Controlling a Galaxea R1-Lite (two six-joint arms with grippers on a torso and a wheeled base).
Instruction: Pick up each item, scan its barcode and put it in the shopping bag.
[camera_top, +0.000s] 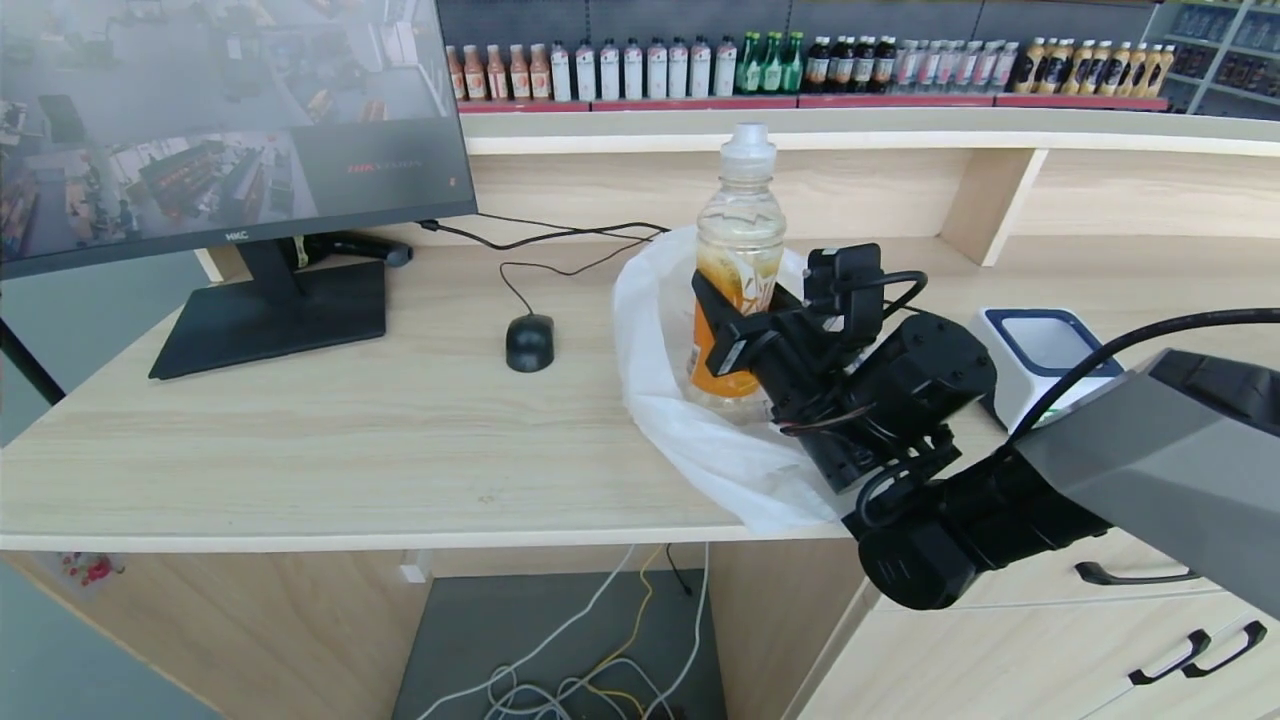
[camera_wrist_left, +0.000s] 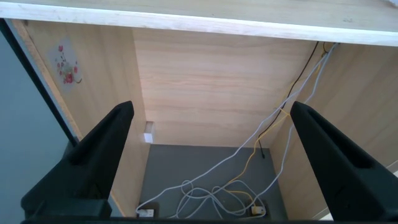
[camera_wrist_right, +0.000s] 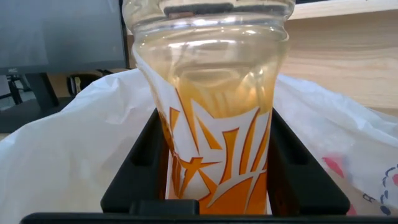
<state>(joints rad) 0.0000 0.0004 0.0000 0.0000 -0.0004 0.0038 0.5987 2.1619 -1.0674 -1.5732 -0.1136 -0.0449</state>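
Right gripper (camera_top: 737, 335) clamped on bottle (camera_top: 741, 235). Bottle's long axis upright, base at bag (camera_top: 655, 420) mouth (resting or not: cannot tell). Bag directly below it; scanner (camera_top: 1040, 345) just to its right. Left gripper (camera_wrist_left: 211, 112) jaws apart, empty, in front of counter (camera_top: 350, 430), farther off.

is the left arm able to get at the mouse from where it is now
Probably not directly: the left end effector hangs open in front of the desk, about level with the top, so it would have to rise a little to clear the edge first.
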